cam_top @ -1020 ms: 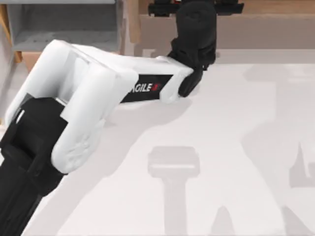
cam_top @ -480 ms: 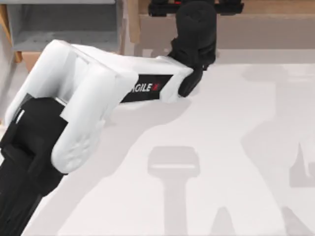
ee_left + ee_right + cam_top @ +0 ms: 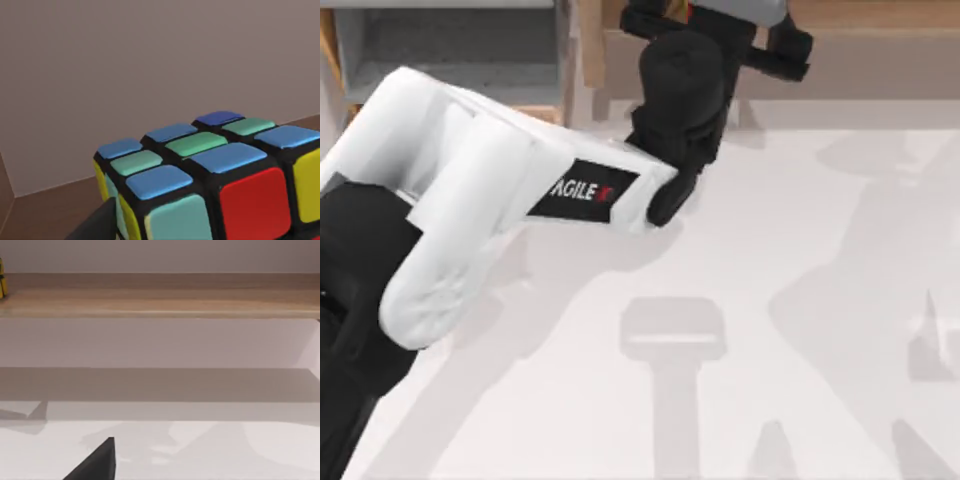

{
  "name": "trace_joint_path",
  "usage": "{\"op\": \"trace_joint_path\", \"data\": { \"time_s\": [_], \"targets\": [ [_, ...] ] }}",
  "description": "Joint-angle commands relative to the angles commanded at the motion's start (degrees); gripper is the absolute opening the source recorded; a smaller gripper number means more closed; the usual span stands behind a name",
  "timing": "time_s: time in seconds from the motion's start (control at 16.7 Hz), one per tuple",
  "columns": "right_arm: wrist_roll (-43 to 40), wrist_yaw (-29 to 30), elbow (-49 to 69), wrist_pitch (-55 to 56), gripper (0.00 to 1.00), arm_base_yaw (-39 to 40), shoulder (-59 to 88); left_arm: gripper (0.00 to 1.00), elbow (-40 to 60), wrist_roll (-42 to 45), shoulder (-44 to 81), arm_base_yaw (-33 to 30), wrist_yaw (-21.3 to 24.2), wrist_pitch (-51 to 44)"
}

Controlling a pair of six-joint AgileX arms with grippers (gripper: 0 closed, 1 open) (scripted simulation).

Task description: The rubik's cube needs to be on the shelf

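The rubik's cube (image 3: 210, 190), showing blue, green, red and yellow squares, is close in front of the left wrist camera, over the brown shelf (image 3: 45, 210) board. Its underside is hidden. One black finger (image 3: 95, 225) of my left gripper stands beside the cube's left face. From above, my left gripper (image 3: 715, 30) reaches over the shelf (image 3: 880, 55) at the table's far edge, with its fingers spread wide and open. A yellow sliver of the cube (image 3: 1, 285) lies on the shelf (image 3: 160, 300) in the right wrist view. My right gripper's finger (image 3: 95, 462) hangs over the table, parked.
A wooden side post (image 3: 588, 40) stands at the shelf's left end. Left of it is a grey-lined boxy compartment (image 3: 450, 50). My left arm's white links (image 3: 470, 200) cross the table's left half. The white table (image 3: 800, 300) lies bare on the right.
After holding still at the shelf, my left arm has shifted left and looms larger in the top view. Its wrist has turned, so the gripper now sits skewed over the shelf.
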Motion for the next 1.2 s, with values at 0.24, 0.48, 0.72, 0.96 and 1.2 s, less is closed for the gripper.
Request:
{"op": "trace_joint_path", "data": {
  "time_s": [0.24, 0.48, 0.72, 0.96, 1.2],
  "targets": [
    [0.00, 0.00, 0.00, 0.00, 1.00, 0.00, 0.00, 1.00, -15.65, 8.59, -5.51, 3.86, 15.16, 5.66],
    [0.00, 0.00, 0.00, 0.00, 1.00, 0.00, 0.00, 1.00, -33.50, 19.00, -11.49, 11.69, 31.43, 11.37],
    [0.00, 0.00, 0.00, 0.00, 1.00, 0.00, 0.00, 1.00, -50.20, 30.85, -17.39, 24.38, 46.31, 16.84],
    [0.00, 0.00, 0.00, 0.00, 1.00, 0.00, 0.00, 1.00, -63.14, 43.86, -22.69, 40.41, 57.97, 22.05],
    [0.00, 0.00, 0.00, 0.00, 1.00, 0.00, 0.00, 1.00, -70.34, 57.09, -26.37, 57.40, 64.91, 26.51]
  ]
}}
